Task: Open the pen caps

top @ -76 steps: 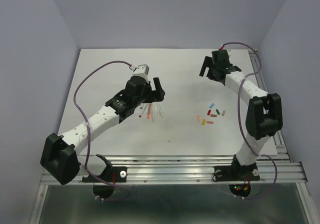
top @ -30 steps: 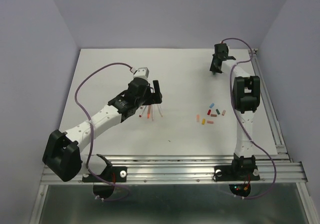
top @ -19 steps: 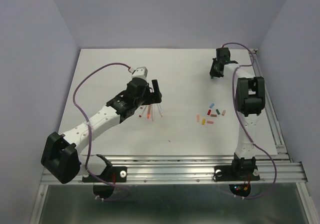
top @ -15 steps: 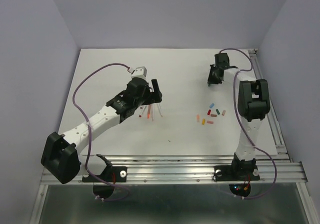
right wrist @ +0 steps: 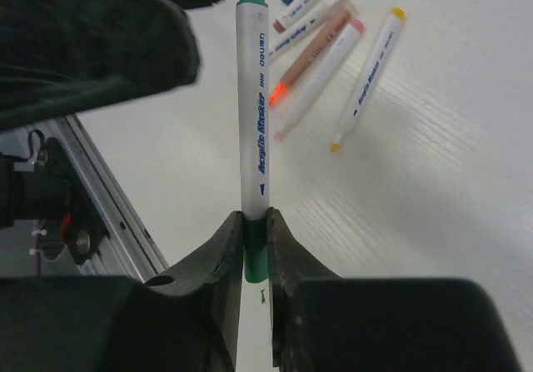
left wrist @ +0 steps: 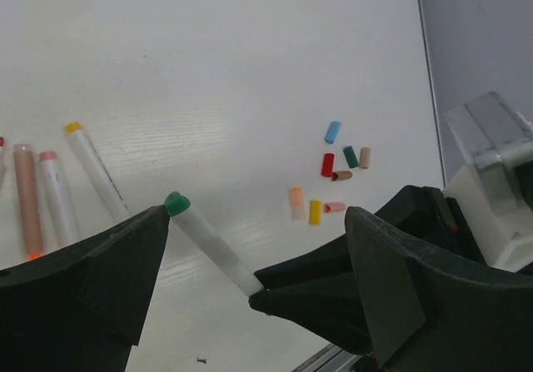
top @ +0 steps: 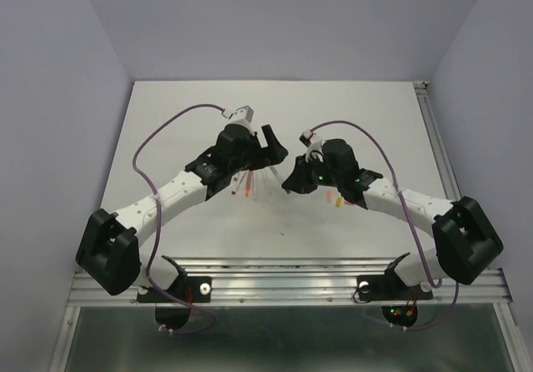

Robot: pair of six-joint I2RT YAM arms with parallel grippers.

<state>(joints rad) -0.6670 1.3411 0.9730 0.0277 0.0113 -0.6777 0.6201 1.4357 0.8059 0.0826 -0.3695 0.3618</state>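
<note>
My right gripper (right wrist: 255, 218) is shut on the green cap (right wrist: 256, 255) at one end of a white pen (right wrist: 252, 114), held above the table. The pen's far green tip (left wrist: 176, 203) reaches between the wide-open fingers of my left gripper (left wrist: 256, 215), close to its left finger (left wrist: 108, 264); I cannot tell if they touch. From above, the left gripper (top: 275, 150) and right gripper (top: 291, 179) meet at mid-table. Several uncapped pens (top: 248, 187) lie beneath them. Loose caps lie to the right: blue (left wrist: 333, 131), red (left wrist: 327, 164), yellow (left wrist: 315, 212).
The right forearm (top: 391, 193) stretches low over part of the cap cluster (top: 338, 200). The aluminium rail (top: 283, 276) runs along the table's near edge, and purple cables loop above both arms.
The right arm has swung from the far right back corner to mid-table and now holds the green pen up to the left gripper. The left gripper has shifted slightly towards it.
</note>
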